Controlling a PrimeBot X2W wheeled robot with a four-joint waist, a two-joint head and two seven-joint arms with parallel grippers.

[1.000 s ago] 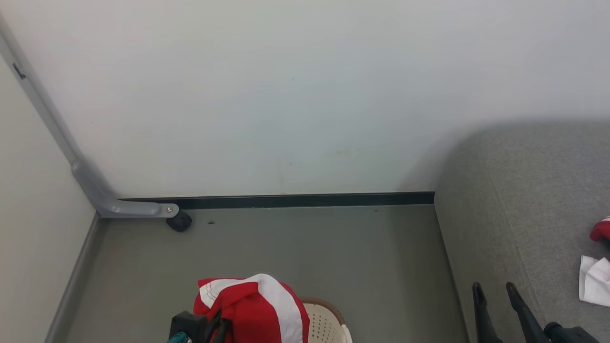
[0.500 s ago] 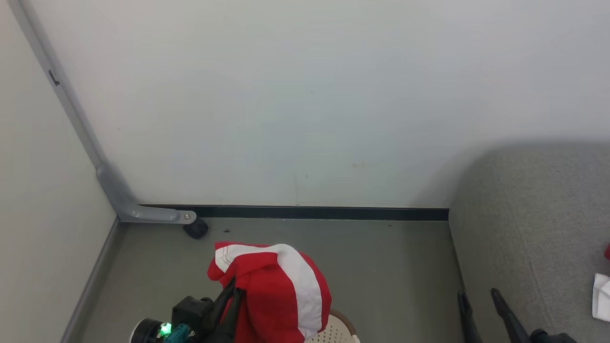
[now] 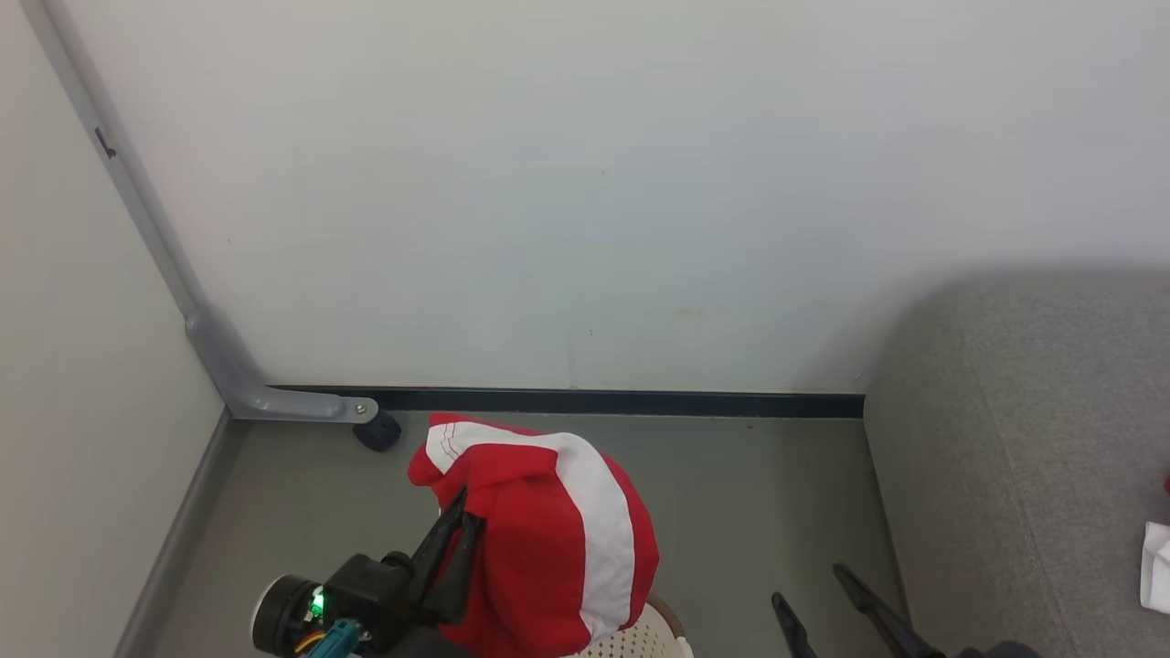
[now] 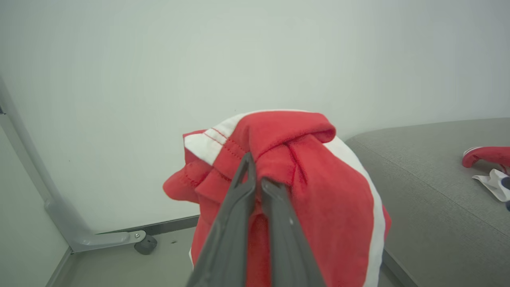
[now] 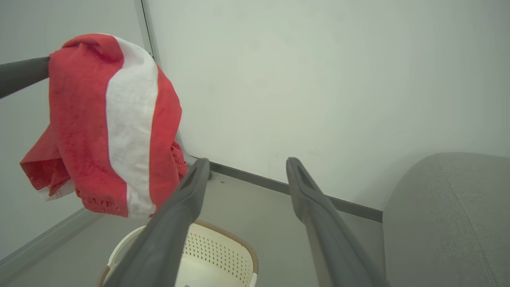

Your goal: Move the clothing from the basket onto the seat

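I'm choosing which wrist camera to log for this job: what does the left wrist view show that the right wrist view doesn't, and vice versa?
Left wrist view adds a red piece and a white cloth lying on the seat. Right wrist view adds the basket beneath the hanging red garment, and the open right gripper. Both share that garment held by the shut left gripper, the seat and the wall.
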